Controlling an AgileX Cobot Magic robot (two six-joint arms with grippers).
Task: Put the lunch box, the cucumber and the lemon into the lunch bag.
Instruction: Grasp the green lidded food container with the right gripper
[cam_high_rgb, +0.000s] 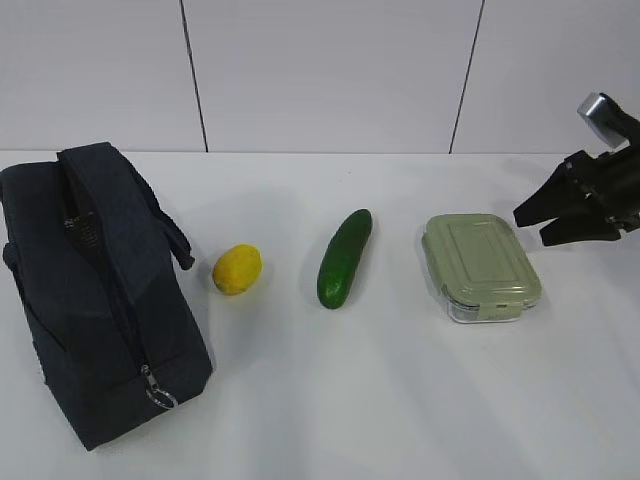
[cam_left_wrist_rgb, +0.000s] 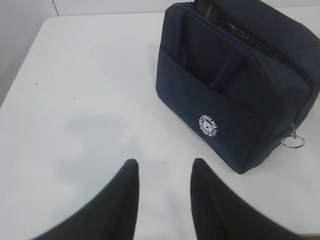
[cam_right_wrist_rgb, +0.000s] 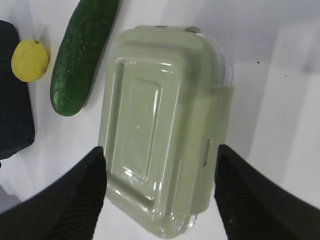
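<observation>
On the white counter (cam_high_rgb: 330, 400) the lunch box (cam_high_rgb: 480, 267) serves as landmark: the cucumber (cam_high_rgb: 345, 258) lies to its left, the lemon (cam_high_rgb: 237, 269) further left beyond the cucumber, and the lunch bag (cam_high_rgb: 95, 290) furthest left, just past the lemon, its zipper ring (cam_high_rgb: 160, 397) at the near end. The right tool (cam_right_wrist_rgb: 160, 175) hovers spread wide above the lunch box, a finger (cam_right_wrist_rgb: 75, 200) on each side, gripping nothing. The left tool (cam_left_wrist_rgb: 162, 172), far from the lunch box, hangs partly parted and empty near the bag's logo (cam_left_wrist_rgb: 208, 125).
</observation>
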